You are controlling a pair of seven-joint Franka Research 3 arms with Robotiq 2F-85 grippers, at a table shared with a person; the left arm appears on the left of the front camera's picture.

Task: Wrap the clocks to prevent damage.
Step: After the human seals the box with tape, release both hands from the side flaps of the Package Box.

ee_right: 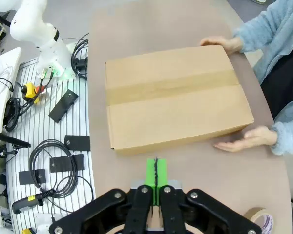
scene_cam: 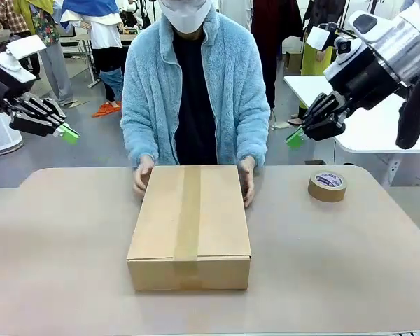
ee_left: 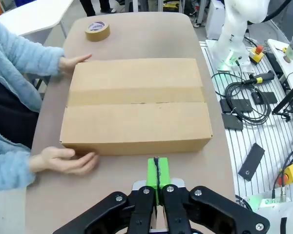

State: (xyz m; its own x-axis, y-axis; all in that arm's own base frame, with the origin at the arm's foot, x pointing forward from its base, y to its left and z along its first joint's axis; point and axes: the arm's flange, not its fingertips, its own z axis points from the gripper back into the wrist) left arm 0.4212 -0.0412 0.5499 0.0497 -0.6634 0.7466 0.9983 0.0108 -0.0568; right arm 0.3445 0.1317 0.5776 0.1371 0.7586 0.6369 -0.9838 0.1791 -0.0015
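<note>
box (scene_cam: 190, 225) mid-tabletop, taped shut, long axis toward person — their hands (scene_cam: 143, 175) at far corners | left tool (scene_cam: 66, 133) and right tool (scene_cam: 295, 137) pressed together, raised either side | tape roll (scene_cam: 327, 186) nearer right tool

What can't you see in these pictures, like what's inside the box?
- Inside of the cardboard box: every view; its taped flaps are shut, so no clocks can be seen.
- Print on the tape roll: front view, too small to read.
- Tape roll in the right wrist view: cut off by the bottom corner.
</note>
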